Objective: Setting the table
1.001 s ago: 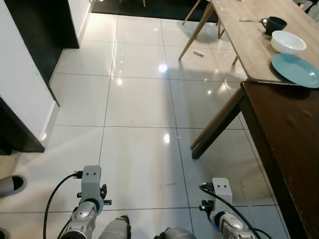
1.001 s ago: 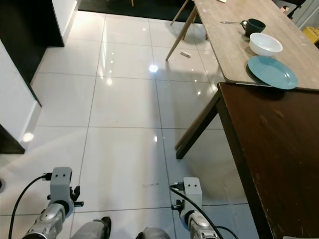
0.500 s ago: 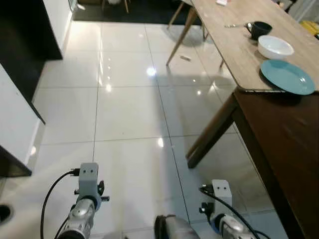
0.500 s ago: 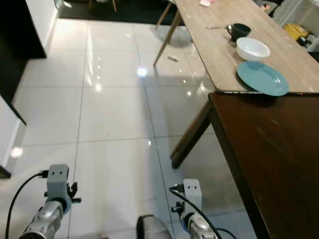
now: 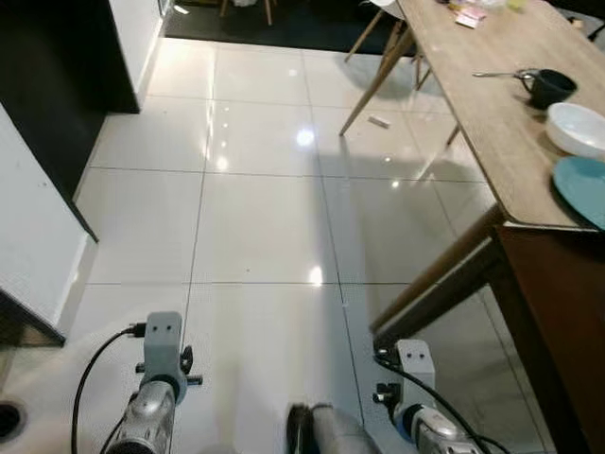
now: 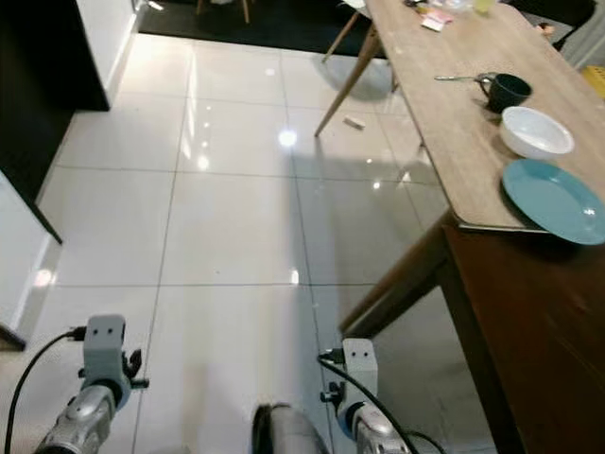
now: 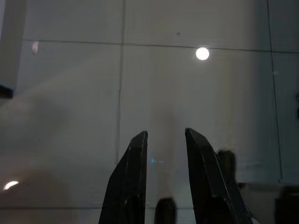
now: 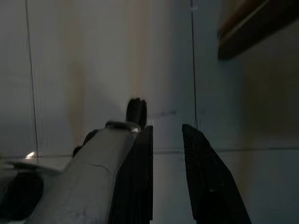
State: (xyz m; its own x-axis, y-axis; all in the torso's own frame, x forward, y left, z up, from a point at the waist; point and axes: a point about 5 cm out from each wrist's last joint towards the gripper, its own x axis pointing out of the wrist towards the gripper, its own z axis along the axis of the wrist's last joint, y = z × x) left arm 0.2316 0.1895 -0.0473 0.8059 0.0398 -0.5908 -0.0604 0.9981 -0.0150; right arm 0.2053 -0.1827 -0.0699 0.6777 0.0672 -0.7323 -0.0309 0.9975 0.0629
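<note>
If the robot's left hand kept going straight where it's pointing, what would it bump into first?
Probably just the glossy white tiled floor. The left hand points down at it with nothing between them, though depth is hard to judge.

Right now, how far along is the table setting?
Already on the light table: a teal plate, a white bowl, a dark mug and a spoon. Nothing is in hand: both arms hang idle over the floor. Any remaining items are yet to be fetched.

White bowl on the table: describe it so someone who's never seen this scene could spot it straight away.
Find the long light wooden table on the robot's right, above the white tiled floor. Near its closer end three dishes sit in a row: a dark mug, the white bowl, then a flat teal plate. The bowl is the middle one, and the only white dish.
</note>
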